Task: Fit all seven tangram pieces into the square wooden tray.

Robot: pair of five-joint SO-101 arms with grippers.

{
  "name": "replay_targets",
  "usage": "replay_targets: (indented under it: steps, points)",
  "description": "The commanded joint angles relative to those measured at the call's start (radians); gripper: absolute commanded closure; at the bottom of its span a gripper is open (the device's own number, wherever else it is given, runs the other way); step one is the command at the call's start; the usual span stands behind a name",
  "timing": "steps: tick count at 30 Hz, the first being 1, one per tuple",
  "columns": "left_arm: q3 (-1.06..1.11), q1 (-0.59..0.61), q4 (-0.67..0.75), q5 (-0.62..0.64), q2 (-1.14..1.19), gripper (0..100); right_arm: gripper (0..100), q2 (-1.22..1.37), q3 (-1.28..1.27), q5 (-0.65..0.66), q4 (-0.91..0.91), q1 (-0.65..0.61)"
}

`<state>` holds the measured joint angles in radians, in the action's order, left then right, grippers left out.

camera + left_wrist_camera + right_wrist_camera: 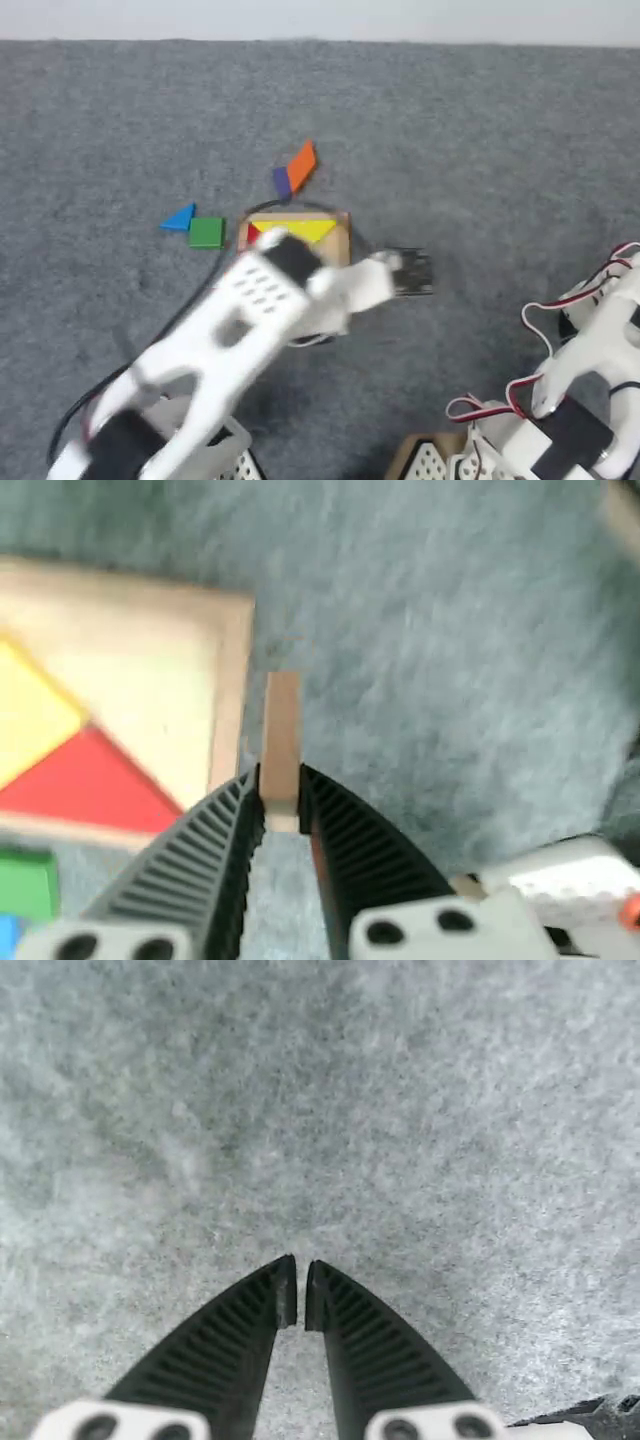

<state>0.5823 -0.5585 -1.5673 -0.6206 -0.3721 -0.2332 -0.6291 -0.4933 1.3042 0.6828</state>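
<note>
The square wooden tray (340,240) lies mid-table with a yellow triangle (305,231) and a red piece (254,233) in it. In the left wrist view the tray's rim (232,680) holds the yellow piece (30,715) and the red piece (90,780). My left gripper (281,785) is shut on a thin wood-coloured piece (281,725), held edge-on just outside the tray's rim; from above it (412,272) is on the near side of the tray. My right gripper (300,1295) hangs shut over bare carpet.
An orange piece (302,162) and a purple piece (282,182) lie behind the tray. A blue triangle (180,218) and a green square (206,232) lie to its left. The right arm (590,370) stays at the near right corner.
</note>
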Motion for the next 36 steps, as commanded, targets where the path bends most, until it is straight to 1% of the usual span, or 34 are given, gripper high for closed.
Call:
replay_targets:
  steps: [1,4,6,10,13,17,19,25,32,36]
  points:
    - [0.22,0.16,0.147,-0.11,-0.184,99,96.8,-0.059,0.048,0.012,0.004,0.008]
    - [0.341,0.184,0.287,-0.109,-0.19,99,96.8,-0.059,0.048,0.012,0.002,0.008]
    - [0.371,0.175,0.33,-0.109,-0.189,99,96.8,-0.059,0.048,0.012,0.002,0.008]
    - [0.377,0.181,0.341,-0.109,-0.186,99,96.8,-0.059,0.048,0.012,0.002,0.008]
    - [0.374,0.229,0.384,-0.117,-0.17,99,96.8,-0.059,0.048,0.012,0.002,0.008]
    - [0.367,0.262,0.419,-0.235,-0.129,99,96.8,-0.059,0.048,0.012,0.002,0.007]
    - [0.367,0.261,0.45,-0.255,-0.098,99,96.8,-0.059,0.048,0.012,0.002,0.007]
    - [0.349,0.264,0.525,-0.255,0.049,99,96.8,-0.059,0.048,0.012,0.002,0.007]
    - [0.254,0.265,0.525,-0.255,0.207,99,96.8,-0.059,0.048,0.012,0.002,0.007]
    - [0.209,0.308,0.529,-0.256,0.252,99,96.8,-0.059,0.048,0.012,0.002,0.007]
